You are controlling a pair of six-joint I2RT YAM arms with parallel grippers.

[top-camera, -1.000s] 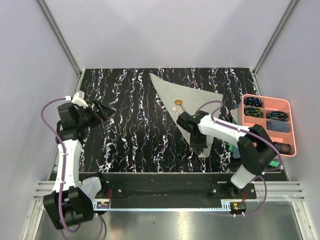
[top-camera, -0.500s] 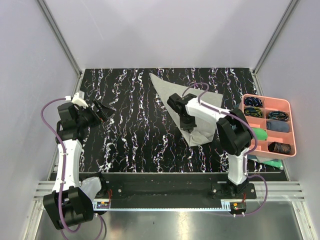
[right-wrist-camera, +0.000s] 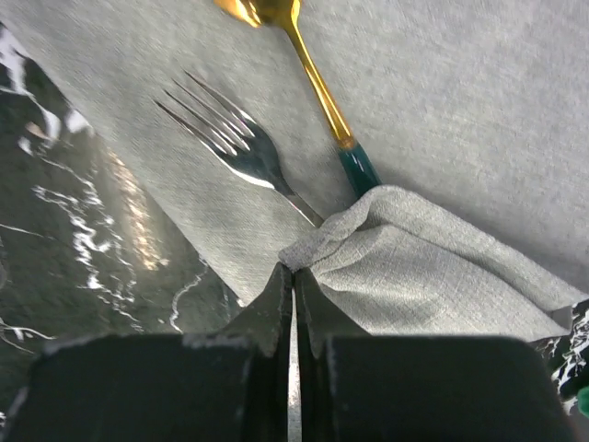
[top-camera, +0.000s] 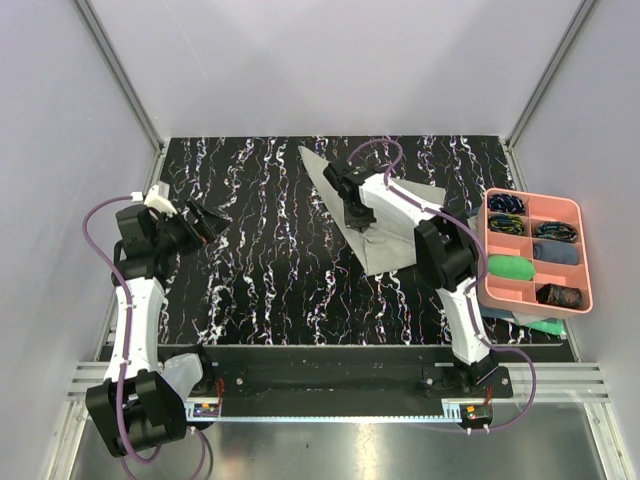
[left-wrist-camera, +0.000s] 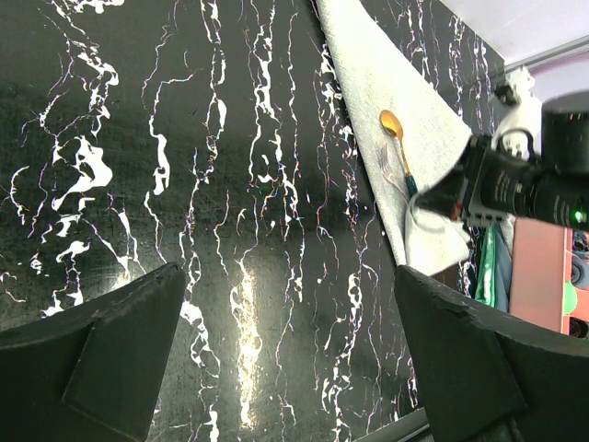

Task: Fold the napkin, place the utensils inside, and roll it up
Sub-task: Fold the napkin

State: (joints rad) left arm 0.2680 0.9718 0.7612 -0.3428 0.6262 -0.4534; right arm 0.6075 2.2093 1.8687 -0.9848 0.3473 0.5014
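free stretch of marble table (top-camera: 270,260) between left fingers (left-wrist-camera: 110,359) and napkin (top-camera: 395,250); pink tray (top-camera: 587,255) near its right

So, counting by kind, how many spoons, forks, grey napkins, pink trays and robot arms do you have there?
Spoon: 1
Fork: 1
Grey napkin: 1
Pink tray: 1
Robot arms: 2, left arm and right arm
Total: 6

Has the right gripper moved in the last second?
Yes. Against the pink tray, the right gripper went from near its near end to about its far end, pulling the napkin corner along.
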